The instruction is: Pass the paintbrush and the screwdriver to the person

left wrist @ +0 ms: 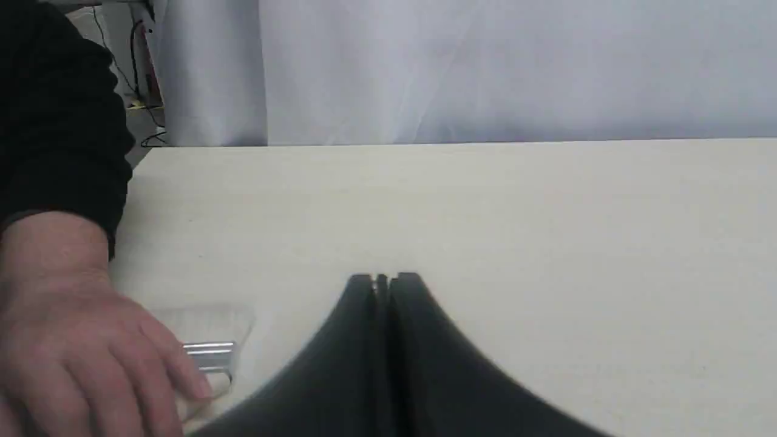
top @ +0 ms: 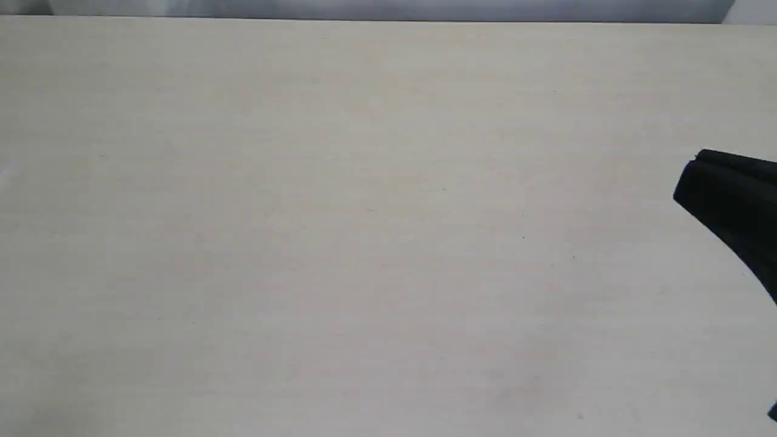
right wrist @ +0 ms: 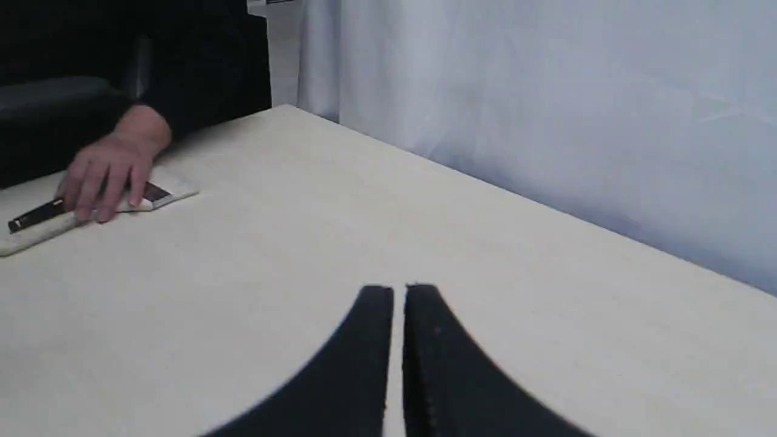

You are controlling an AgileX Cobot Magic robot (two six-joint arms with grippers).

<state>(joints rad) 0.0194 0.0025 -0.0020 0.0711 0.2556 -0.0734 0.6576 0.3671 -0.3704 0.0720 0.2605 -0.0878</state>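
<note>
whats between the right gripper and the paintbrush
Only bare table lies between the right gripper and the paintbrush under the person's hand, as the right wrist view shows.

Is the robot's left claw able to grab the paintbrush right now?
Probably not. The person's hand lies over the paintbrush, leaving only its ferrule, bristles and part of its handle showing, and the left claw is shut and apart from it.

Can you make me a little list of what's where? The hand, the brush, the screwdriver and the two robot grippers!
bare hand with dark sleeve: resting on both tools
wide flat paintbrush with silver ferrule: lying on the pale table, partly under the fingers
slim black screwdriver: poking out from under the hand
left gripper: shut, empty
right gripper: nearly shut, thin gap, empty
</note>
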